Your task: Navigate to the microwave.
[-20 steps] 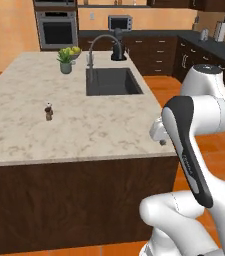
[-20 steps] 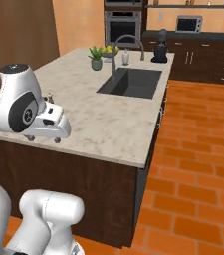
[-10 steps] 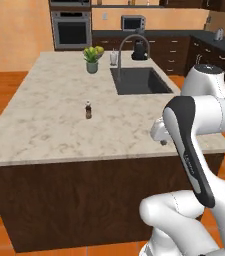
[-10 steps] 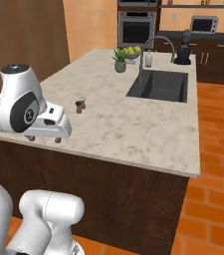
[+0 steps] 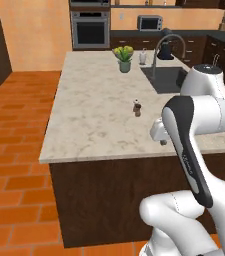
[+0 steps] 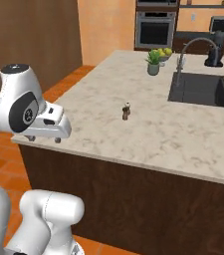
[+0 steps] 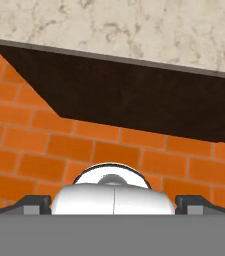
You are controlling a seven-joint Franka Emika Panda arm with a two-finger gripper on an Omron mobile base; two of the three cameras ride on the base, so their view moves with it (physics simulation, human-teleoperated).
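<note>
**Kitchen island, seen from its near left corner; microwave on the far counter**

Shifted since the earlier frames: both base views have swung left along the island, so the whole scene sits further right and the island's near left corner now shows; this is the camera's move, not the things'.

1. Gripper (image 6: 44, 139): folded in close to the robot's body, at the near edge of the island, pointing down. Hand view looks at orange brick floor (image 7: 44, 145) and the dark side of the island under a strip of marble top. Finger tips sit at the bottom corners of that view, set wide apart, nothing between them.

2. Island counter (image 5: 94, 120): pale marble top on a dark wood base, standing on the brick floor.

3. Pepper mill (image 5: 137, 108): small, dark, upright, near the middle of the marble, with a second small shaker right beside it.

4. Sink (image 6: 200, 89): dark basin set in the far right part of the top, with an arched faucet (image 6: 190, 46) at its far left rim.

5. Potted plant (image 5: 124, 57): green leaves in a grey pot, near the far end, left of the faucet. Small pale container just beside it, too small to tell.

6. Wall oven (image 5: 90, 31): steel front, dark door, in the far wall.

7. Microwave (image 5: 150, 22): on the far dark counter, right of the oven, beyond the island.
</note>
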